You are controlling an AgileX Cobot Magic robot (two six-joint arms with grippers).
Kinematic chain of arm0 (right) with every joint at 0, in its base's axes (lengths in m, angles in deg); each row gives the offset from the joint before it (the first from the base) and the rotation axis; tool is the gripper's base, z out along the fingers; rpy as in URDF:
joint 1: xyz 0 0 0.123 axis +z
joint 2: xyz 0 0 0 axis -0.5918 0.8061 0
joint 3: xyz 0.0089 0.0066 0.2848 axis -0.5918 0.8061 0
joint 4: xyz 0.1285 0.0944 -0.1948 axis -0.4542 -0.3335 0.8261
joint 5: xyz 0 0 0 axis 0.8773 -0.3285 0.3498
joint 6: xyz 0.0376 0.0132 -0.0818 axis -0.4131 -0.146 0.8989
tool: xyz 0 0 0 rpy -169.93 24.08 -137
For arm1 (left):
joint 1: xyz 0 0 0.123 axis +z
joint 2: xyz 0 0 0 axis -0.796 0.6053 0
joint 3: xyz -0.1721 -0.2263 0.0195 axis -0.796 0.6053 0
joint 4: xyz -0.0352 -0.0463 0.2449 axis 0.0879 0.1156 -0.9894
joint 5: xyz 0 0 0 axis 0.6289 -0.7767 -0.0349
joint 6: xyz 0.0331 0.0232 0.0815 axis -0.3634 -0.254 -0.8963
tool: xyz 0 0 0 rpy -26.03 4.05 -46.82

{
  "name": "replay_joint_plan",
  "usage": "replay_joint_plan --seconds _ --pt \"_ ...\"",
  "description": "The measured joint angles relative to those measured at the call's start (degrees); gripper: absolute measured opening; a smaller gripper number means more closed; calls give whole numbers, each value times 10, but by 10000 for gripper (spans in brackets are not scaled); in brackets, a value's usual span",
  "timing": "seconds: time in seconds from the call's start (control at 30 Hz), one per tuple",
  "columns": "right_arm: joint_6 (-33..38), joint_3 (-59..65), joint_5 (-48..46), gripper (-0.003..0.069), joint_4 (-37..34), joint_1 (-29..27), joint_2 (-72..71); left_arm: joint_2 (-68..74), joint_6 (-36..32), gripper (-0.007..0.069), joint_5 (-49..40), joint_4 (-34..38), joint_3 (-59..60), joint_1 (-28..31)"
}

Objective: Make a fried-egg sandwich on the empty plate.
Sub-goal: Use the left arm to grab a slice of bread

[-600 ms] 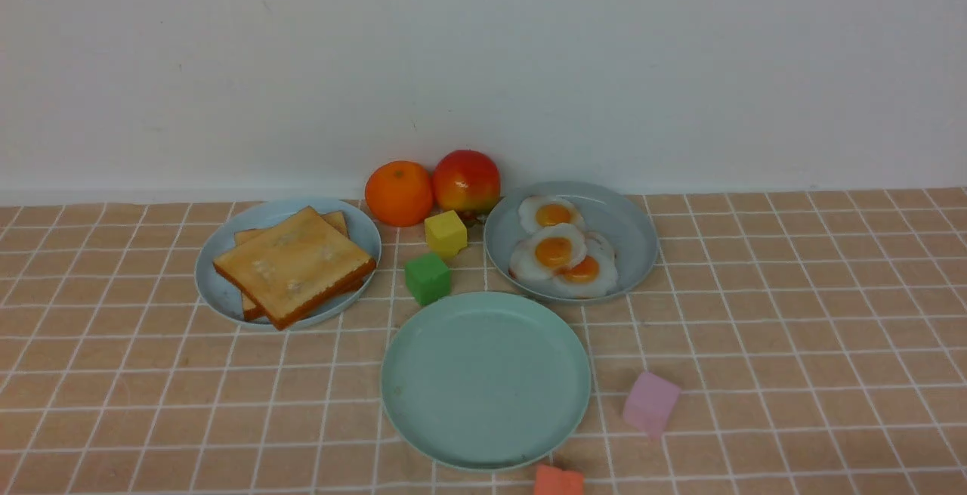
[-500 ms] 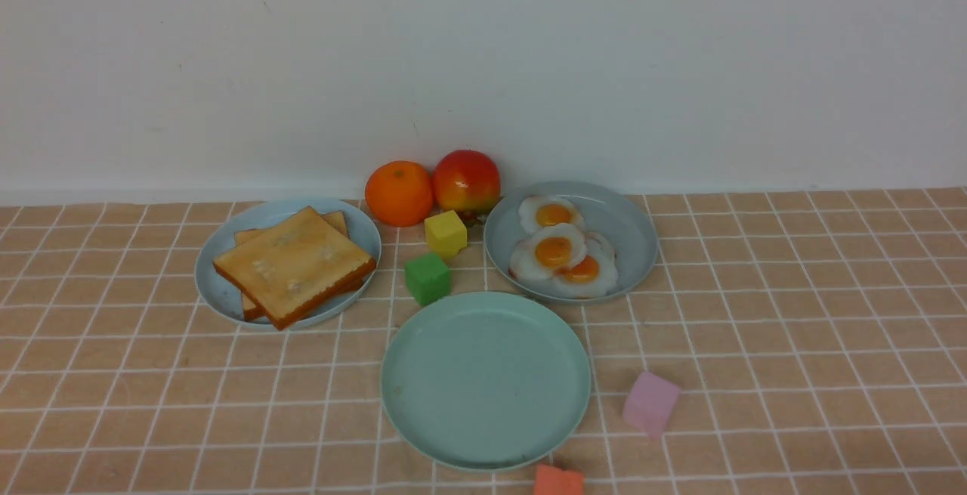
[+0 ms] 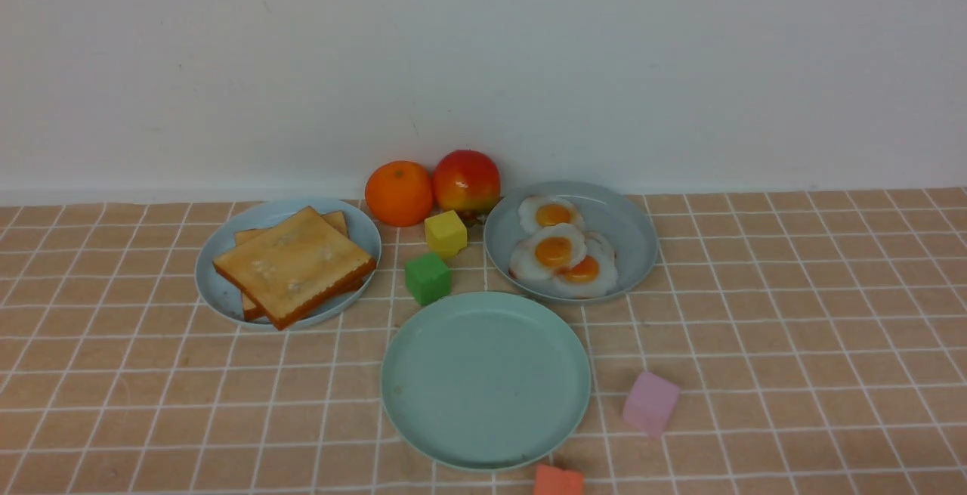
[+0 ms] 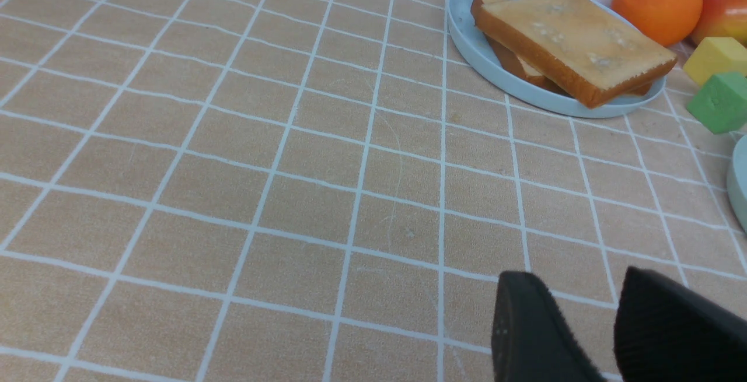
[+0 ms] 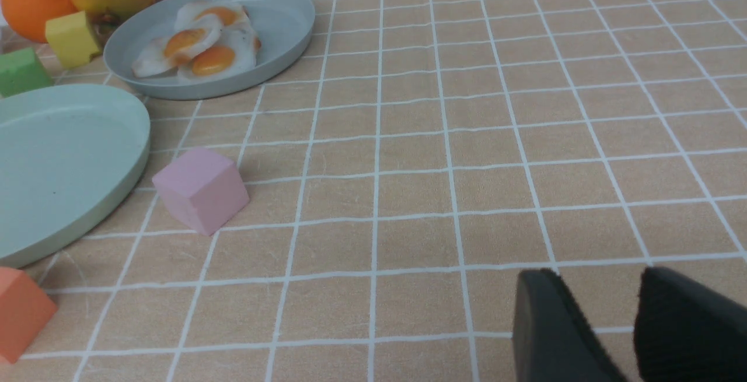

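A: Beige tiled-look tabletop (image 3: 755, 314), white wall (image 3: 483, 64) behind, and I'm just standing here watching. Hands?
B: Left gripper (image 4: 563, 318) and right gripper (image 5: 592, 318) both have their fingers parted, nothing between them.
A: And the food?
B: Toast slices (image 3: 295, 264) are stacked on the pale blue plate (image 3: 219, 295), beyond the left gripper. Fried eggs (image 3: 553, 252) sit beyond the right one, on the grey-blue plate (image 3: 627, 230).
A: Mint-green plate (image 3: 483, 382)?
B: Bare, between the two hands.

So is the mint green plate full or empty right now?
Empty: the front view shows the mint-green plate bare inside its rim, with the toast and fried eggs on other plates.
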Motion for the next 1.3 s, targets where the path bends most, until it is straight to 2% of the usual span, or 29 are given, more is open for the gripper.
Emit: replay_joint_plan --seconds 0.2,0.43,0.57,0.63,0.73,0.87,0.93,1.03,1.07,1.17,1.3 --pt "0 0 0 239 0 0 0 0 13 238 29 17 0 0" --pt "0 0 0 239 0 0 0 0 141 238 141 197 0 0" --pt "0 0 0 239 0 0 0 0 168 234 204 251 0 0" --pt "0 0 0 239 0 0 0 0 169 225 208 255 -1 0" --pt "0 0 0 239 0 0 0 5 166 134 169 255 -39 0" --pt "0 0 0 239 0 0 0 81 99 -10 86 245 -124 0" --pt "0 0 0 239 0 0 0 115 62 -13 66 244 -149 0" --pt "-1 0 5 239 -5 0 0 202 -66 -13 2 239 -216 -37" --pt "-2 0 5 239 -7 0 0 210 -71 -13 -2 239 -223 -45" --pt "-33 4 32 239 -65 0 0 286 -140 -13 -99 235 -287 -114" --pt "-53 5 103 239 -126 0 0 380 -176 -13 -196 218 -338 -159"
